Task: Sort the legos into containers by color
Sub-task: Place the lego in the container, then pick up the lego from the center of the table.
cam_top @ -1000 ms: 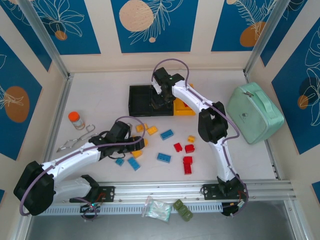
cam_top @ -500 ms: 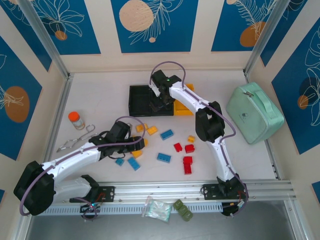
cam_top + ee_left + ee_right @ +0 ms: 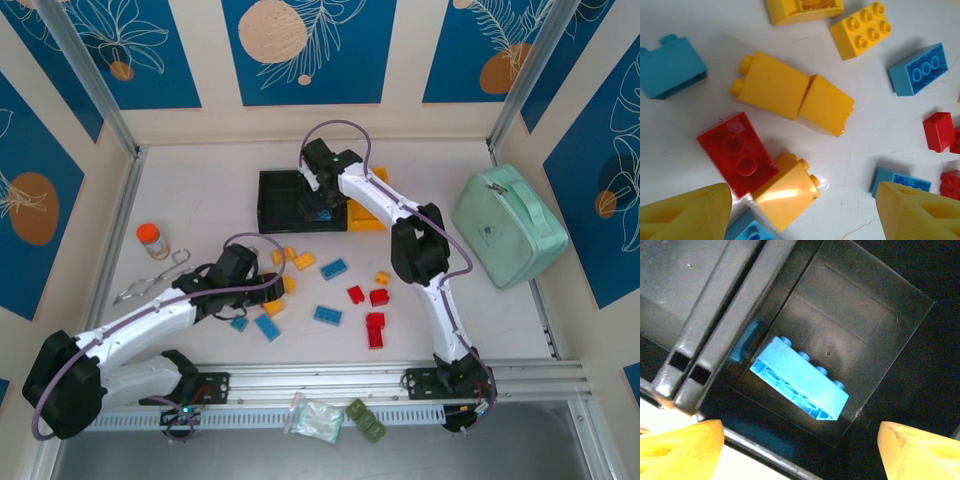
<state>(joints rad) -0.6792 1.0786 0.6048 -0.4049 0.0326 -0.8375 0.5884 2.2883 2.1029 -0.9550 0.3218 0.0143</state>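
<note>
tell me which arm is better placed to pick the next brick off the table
Left. The open left gripper hovers over the loose bricks, a red brick close by. The right gripper is open above the black bin holding a blue brick.

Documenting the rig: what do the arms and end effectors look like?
The left arm and right arm have white links, black joints and a looping purple cable each. Their end effector fingers are yellow plastic.
</note>
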